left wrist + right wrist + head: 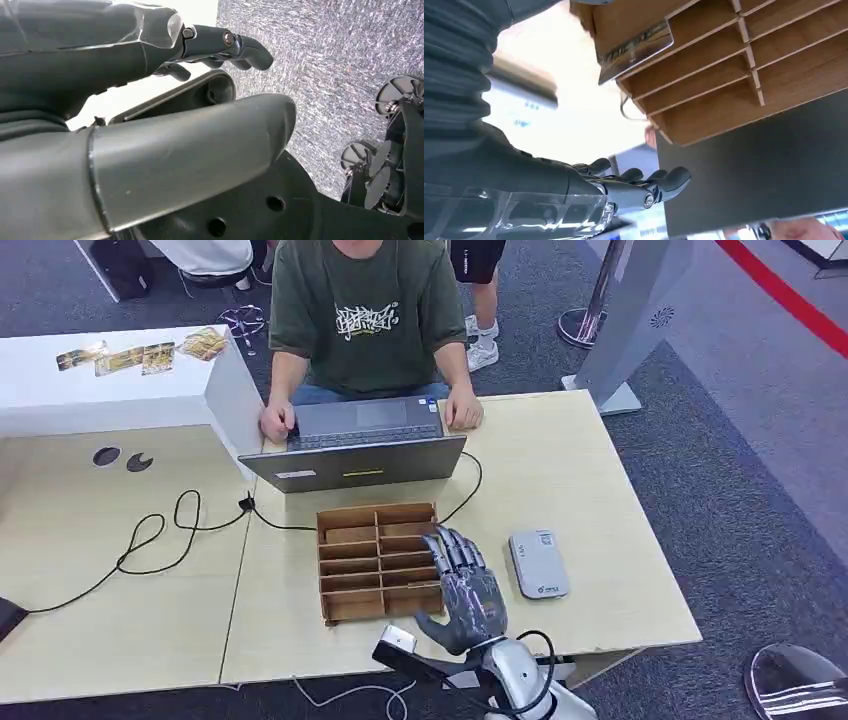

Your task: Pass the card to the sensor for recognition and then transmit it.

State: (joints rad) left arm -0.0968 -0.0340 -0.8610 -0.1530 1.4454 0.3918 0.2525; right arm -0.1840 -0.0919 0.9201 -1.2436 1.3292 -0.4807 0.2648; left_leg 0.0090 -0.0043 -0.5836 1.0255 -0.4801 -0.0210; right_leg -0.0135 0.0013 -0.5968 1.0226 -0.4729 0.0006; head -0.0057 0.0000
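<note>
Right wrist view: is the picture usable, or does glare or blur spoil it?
Right wrist view: the background behind the right hand is blown out white, the sensor a washed blur; the wooden organizer and a card in its slot stay sharp. Head view: evenly lit, clear.

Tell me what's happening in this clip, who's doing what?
The robot's right hand hovers open over the right edge of a brown cardboard slotted organizer, where a shiny card pokes out of a slot. It holds nothing yet. A flat grey card reader lies just right of it. Behind, a person in a green T-shirt sits at a grey laptop, hands resting at its sides.
</note>
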